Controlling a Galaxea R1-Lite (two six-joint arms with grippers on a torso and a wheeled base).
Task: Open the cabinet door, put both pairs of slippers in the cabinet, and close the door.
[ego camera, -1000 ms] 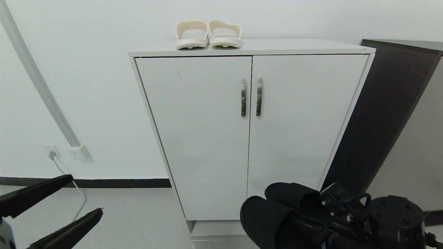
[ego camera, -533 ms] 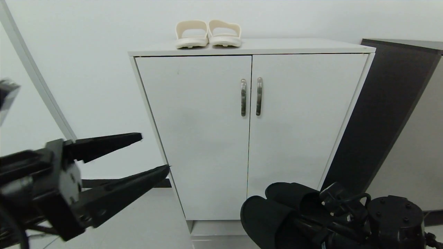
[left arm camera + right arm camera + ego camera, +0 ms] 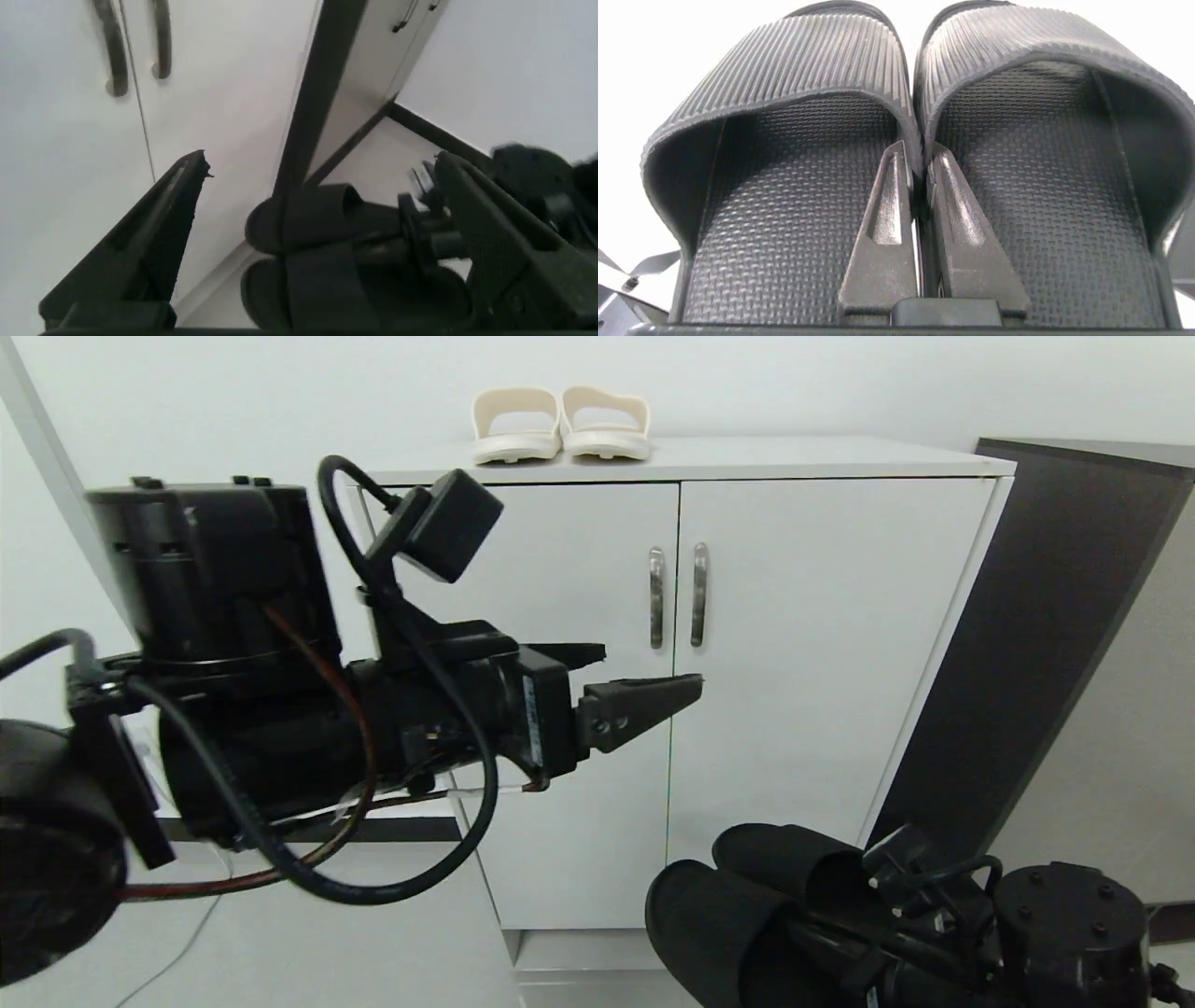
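Head view: the white cabinet (image 3: 822,709) stands with both doors shut, and the cream slippers (image 3: 560,425) sit side by side on its top, toward the left. The left gripper (image 3: 651,668) hangs before the left door, just below the handles (image 3: 656,597), with its jaws spread wide and holding nothing. Low at the near right, the right gripper (image 3: 915,159) pinches the touching inner straps of the black slippers (image 3: 747,905), its jaws almost closed.

Left pincer (image 3: 651,668) raised, now near door handles (image 3: 656,597)
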